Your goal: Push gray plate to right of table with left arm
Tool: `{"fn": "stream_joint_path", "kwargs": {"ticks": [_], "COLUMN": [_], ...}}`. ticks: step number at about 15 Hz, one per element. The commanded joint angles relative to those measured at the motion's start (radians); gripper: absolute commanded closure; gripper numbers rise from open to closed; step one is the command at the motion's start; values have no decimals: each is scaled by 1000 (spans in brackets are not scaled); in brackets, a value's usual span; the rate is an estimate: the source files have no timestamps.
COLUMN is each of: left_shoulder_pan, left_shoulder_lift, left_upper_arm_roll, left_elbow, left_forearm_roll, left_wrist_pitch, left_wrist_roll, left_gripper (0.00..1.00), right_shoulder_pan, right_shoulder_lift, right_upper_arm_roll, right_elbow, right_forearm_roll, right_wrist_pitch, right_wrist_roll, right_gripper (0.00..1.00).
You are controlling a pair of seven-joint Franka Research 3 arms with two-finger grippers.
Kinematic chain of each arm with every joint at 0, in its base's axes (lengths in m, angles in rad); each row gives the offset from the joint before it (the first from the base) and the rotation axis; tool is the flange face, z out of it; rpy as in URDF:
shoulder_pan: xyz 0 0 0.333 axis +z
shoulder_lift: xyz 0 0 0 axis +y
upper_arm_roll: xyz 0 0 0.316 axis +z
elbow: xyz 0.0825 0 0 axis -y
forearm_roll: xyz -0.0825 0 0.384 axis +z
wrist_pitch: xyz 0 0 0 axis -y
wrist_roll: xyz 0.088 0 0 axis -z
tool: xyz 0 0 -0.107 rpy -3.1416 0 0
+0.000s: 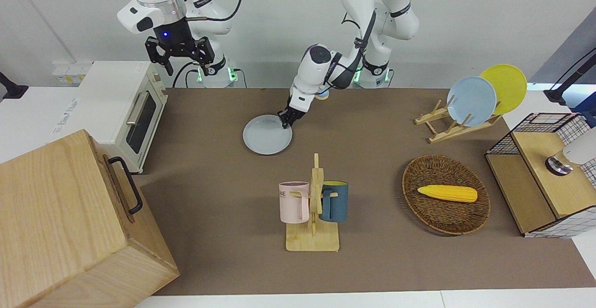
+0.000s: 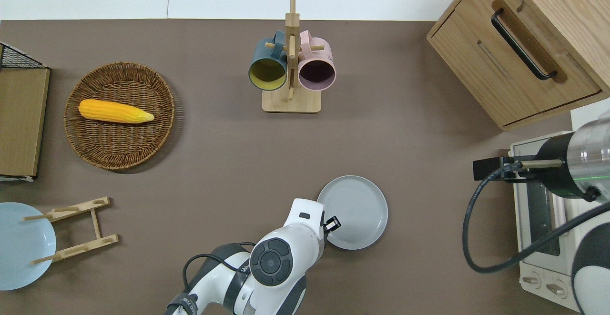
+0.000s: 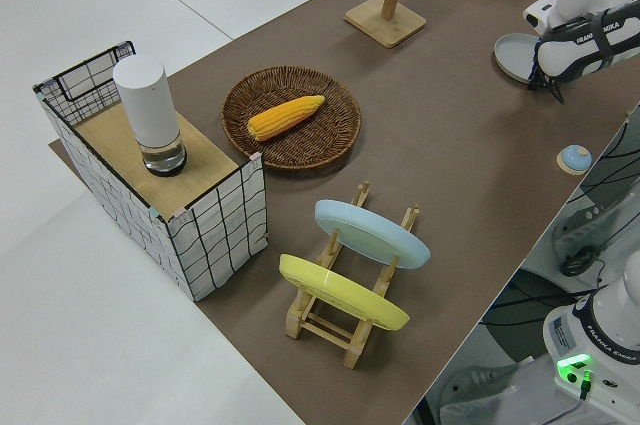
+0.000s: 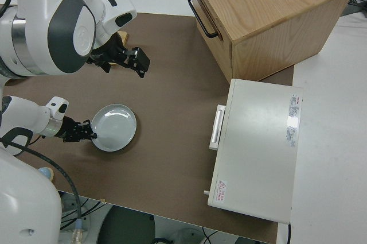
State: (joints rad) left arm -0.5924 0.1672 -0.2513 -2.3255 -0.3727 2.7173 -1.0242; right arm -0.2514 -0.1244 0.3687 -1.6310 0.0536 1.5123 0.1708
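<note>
The gray plate (image 1: pixel 266 135) lies flat on the brown table (image 1: pixel 372 261), nearer to the robots than the mug stand; it also shows in the overhead view (image 2: pixel 356 210) and the right side view (image 4: pixel 116 126). My left gripper (image 1: pixel 285 121) is low at the table, slightly open, its tips against the plate's rim on the side toward the left arm's end (image 2: pixel 332 223). It holds nothing. My right gripper (image 1: pixel 179 58) is open and parked.
A mug stand (image 1: pixel 313 210) with a pink and a blue mug stands mid-table. A toaster oven (image 1: pixel 125 107) and a wooden cabinet (image 1: pixel 70 224) fill the right arm's end. A wicker basket (image 1: pixel 444 215) with corn, a plate rack (image 1: pixel 447 126) and a wire box (image 1: pixel 545 173) are at the left arm's end.
</note>
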Motion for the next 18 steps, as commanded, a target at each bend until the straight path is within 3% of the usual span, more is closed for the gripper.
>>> {"fn": "stream_joint_path", "kwargs": {"ticks": [1, 5, 8, 10, 13, 16, 18], "left_shoulder_pan": [5, 45, 109, 195, 265, 348, 390], "left_shoulder_lift": [29, -26, -86, -138, -178, -195, -210], "left_upper_arm_roll": [23, 23, 23, 23, 82, 113, 159], "left_elbow": [15, 11, 14, 18, 40, 80, 90], "left_forearm_roll": [-11, -9, 3, 3, 5, 6, 59], "left_wrist_pitch": [2, -43, -126, -226, -350, -453, -499], "left_wrist_roll": [114, 127, 154, 311, 487, 654, 731], "left_gripper": [294, 32, 13, 11, 9, 9, 9], "right_shoulder_pan": [-25, -25, -25, -25, -25, -25, -25], "right_shoulder_lift": [-27, -27, -27, -27, -27, -27, -27], "right_upper_arm_roll": [15, 15, 15, 15, 15, 15, 15], "right_elbow": [-27, -27, -27, -27, -27, -27, -27], "right_forearm_roll": [22, 22, 22, 22, 22, 22, 22], "right_wrist_pitch": [0, 0, 0, 0, 0, 0, 0], "right_wrist_roll": [12, 10, 10, 10, 10, 10, 10], "right_gripper": [5, 5, 5, 5, 5, 5, 5]}}
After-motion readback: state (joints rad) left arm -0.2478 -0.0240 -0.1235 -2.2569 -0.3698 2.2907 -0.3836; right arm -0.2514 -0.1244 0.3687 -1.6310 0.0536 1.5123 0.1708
